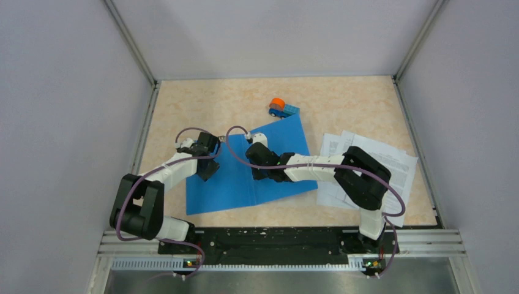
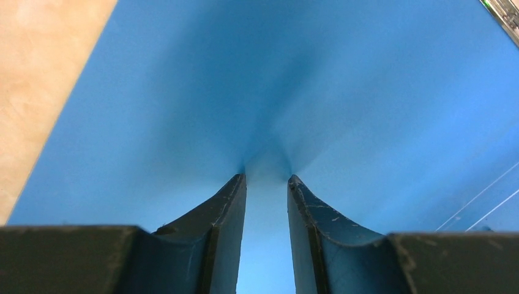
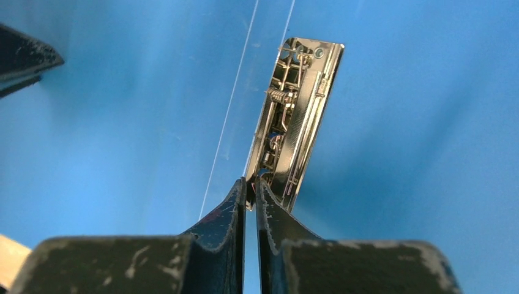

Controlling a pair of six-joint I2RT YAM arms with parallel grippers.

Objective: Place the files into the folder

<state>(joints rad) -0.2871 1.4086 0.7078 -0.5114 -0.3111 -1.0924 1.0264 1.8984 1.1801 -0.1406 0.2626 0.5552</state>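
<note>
Folder (image 1: 226, 184) open flat at mid-bench, files (image 1: 398, 162) loose by the right edge, toy truck (image 1: 283, 109) just beyond the folder's far corner. Left gripper (image 2: 267, 179) partly spread, tips pressing the left cover. Right gripper (image 3: 251, 182) pressed together, nipping the near end of the metal clip (image 3: 297, 110).

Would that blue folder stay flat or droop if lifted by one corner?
Probably droop: the bright-blue plastic folder dimples where the left jaws press it. Its glossy surface looks slippery, so a push would likely slide it.

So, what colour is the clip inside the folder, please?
The clip is shiny silvery-gold metal, clearest in the right wrist view.
</note>
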